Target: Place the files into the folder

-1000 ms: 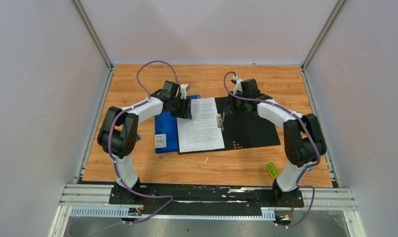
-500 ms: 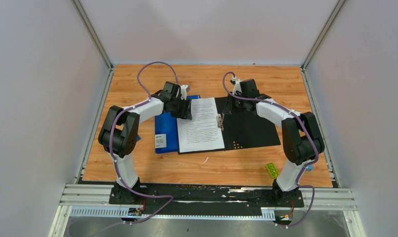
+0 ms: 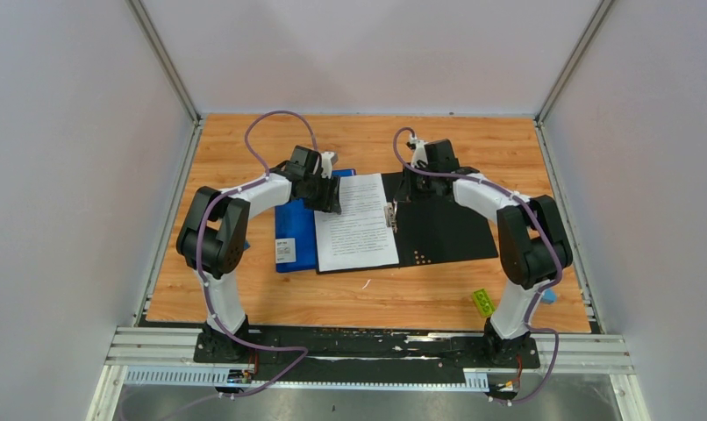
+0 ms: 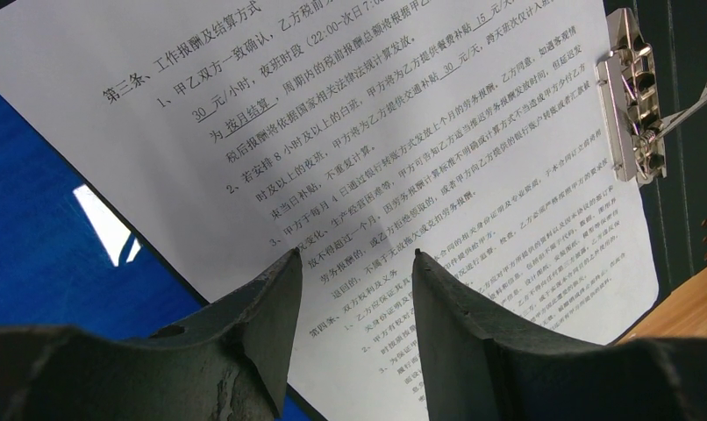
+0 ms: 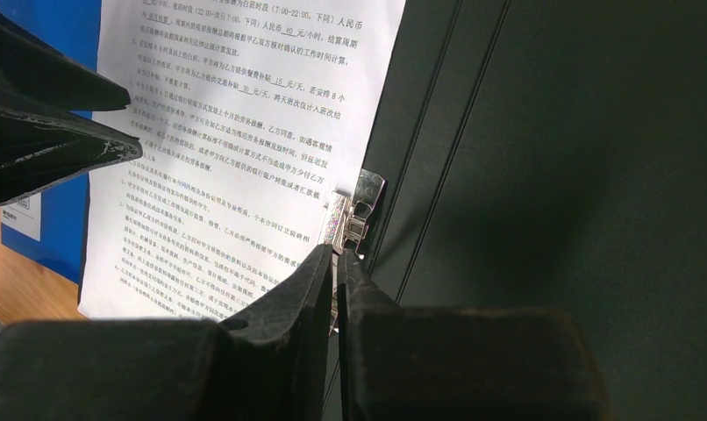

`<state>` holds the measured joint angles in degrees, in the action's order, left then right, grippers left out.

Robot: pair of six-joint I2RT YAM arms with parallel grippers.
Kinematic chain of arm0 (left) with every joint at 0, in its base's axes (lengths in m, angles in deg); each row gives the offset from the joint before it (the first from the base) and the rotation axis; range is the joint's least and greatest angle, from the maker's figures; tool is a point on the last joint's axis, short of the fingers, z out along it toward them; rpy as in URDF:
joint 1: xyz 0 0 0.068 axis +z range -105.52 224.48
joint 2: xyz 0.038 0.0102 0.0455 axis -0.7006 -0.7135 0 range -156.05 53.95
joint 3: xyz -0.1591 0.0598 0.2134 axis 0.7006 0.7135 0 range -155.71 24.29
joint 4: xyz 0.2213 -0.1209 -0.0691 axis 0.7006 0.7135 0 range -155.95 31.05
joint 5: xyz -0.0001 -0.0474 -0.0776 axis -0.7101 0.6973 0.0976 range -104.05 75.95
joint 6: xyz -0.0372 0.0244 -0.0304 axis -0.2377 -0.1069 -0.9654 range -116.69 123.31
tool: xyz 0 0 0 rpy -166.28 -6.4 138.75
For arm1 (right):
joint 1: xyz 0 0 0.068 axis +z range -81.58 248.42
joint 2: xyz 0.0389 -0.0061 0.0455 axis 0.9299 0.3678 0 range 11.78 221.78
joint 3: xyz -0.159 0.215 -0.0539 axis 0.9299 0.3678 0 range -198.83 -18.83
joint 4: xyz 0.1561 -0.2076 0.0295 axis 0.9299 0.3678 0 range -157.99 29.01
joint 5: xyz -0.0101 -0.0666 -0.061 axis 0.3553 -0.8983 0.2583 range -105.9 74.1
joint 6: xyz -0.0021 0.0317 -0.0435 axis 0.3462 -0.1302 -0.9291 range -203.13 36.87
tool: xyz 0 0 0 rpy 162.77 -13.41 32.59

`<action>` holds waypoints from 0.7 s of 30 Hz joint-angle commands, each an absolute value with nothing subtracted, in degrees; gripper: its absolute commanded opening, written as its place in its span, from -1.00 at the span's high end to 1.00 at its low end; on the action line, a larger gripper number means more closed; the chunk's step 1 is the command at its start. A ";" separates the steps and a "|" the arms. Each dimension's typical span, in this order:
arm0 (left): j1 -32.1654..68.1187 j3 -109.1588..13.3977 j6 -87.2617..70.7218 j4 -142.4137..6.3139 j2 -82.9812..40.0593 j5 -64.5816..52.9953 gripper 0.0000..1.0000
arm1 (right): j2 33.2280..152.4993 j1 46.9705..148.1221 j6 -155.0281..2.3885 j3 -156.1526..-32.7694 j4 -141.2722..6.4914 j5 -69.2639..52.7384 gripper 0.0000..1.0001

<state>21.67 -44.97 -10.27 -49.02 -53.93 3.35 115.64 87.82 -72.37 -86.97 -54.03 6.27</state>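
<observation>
Top external view, items by size.

Bench (image 3: 245,298): wood-grain top, carried everything listed.

Folder (image 3: 446,228): black, lay open and flat at mid-bench.

Files (image 3: 359,224): white sheets of dense black print. They lay flat on the folder's left leaf, with the right edge at the clip.

Blue cover (image 3: 296,230): lay flat, touching the folder's left side.

Left pincer (image 4: 355,254): spread, hung over the files' left edge and gripped nothing.

Right pincer (image 5: 337,259): pressed nearly together, pinching the clip's thin lever.

Clip (image 4: 631,114): bright metal, sat on the folder's spine.

Green tag (image 3: 483,302): lay near the right arm's base, well apart from the folder.
</observation>
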 commanded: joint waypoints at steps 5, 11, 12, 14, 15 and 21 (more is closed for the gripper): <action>21.45 -44.71 -10.05 -50.28 -54.84 2.90 -0.14 | 116.79 88.10 -74.71 -90.13 -53.88 7.05 0.85; 21.44 -44.73 -10.04 -50.23 -54.93 2.82 -0.13 | 117.81 88.78 -75.30 -91.26 -52.94 6.28 0.86; 21.45 -44.71 -10.05 -50.25 -54.87 2.95 -0.13 | 117.98 88.95 -75.42 -91.49 -52.71 5.96 0.86; 21.45 -44.79 -10.13 -50.22 -54.95 2.95 -0.13 | 118.21 89.22 -75.66 -91.96 -52.18 5.25 0.86; 21.45 -44.79 -10.14 -50.29 -54.89 3.01 -0.13 | 118.42 89.37 -75.74 -92.22 -51.97 4.93 0.86; 21.45 -44.89 -10.05 -50.11 -54.86 3.00 -0.13 | 119.42 89.90 -76.20 -93.62 -50.81 3.36 0.86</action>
<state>21.67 -44.97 -10.25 -49.11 -54.19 3.33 117.95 89.17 -74.71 -90.79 -50.71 5.37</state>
